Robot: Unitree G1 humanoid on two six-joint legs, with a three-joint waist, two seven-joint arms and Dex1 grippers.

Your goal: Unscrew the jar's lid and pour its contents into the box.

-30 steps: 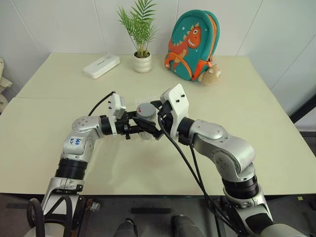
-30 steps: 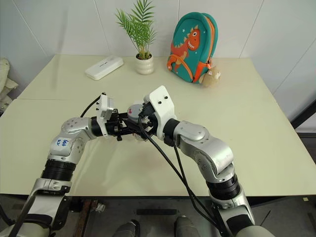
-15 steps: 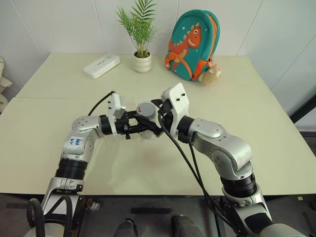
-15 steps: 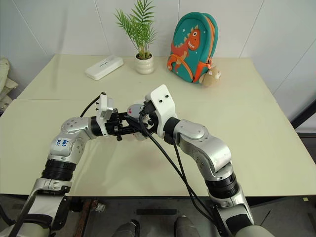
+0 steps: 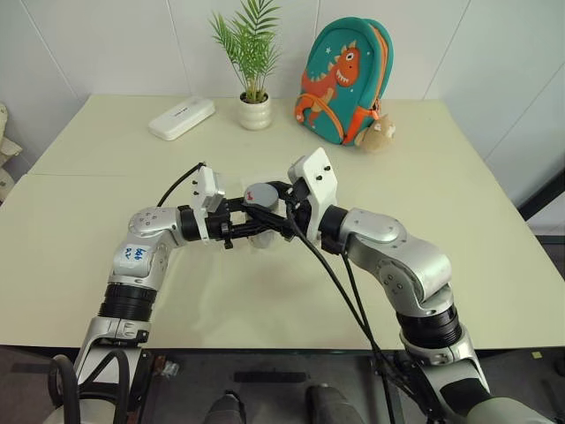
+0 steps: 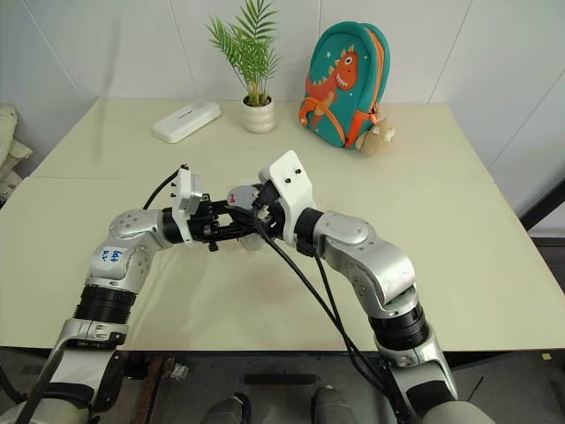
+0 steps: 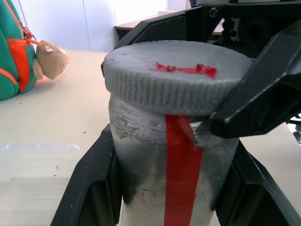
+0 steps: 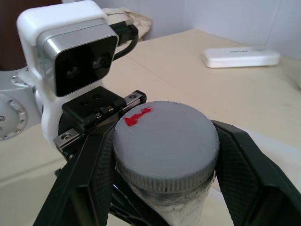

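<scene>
Jar held above the table's middle, other things at the far edge.
The left gripper (image 5: pixel 256 231) grips the jar (image 7: pixel 171 188) from the left, the right gripper (image 5: pixel 275 208) the lid (image 8: pixel 165 141) from the right; the box (image 7: pixel 33 183) lies beneath; case (image 5: pixel 182 117), plant pot (image 5: pixel 254 111) and backpack (image 5: pixel 346 79) stand far, left to right.

Even, bright indoor light falls from above on the pale tabletop (image 5: pixel 459 221), with no harsh glare. Shadows are soft: a faint one lies under the arms, another beside the backpack (image 5: pixel 344 79). The head views are sharp across the whole scene, with mild bending of straight lines toward the edges. In the left wrist view the lid (image 7: pixel 176 75) is crisp, while the plush toy (image 7: pixel 49 59) and far wall are blurred. In the right wrist view the white case (image 8: pixel 241 57) is softly out of focus.
</scene>
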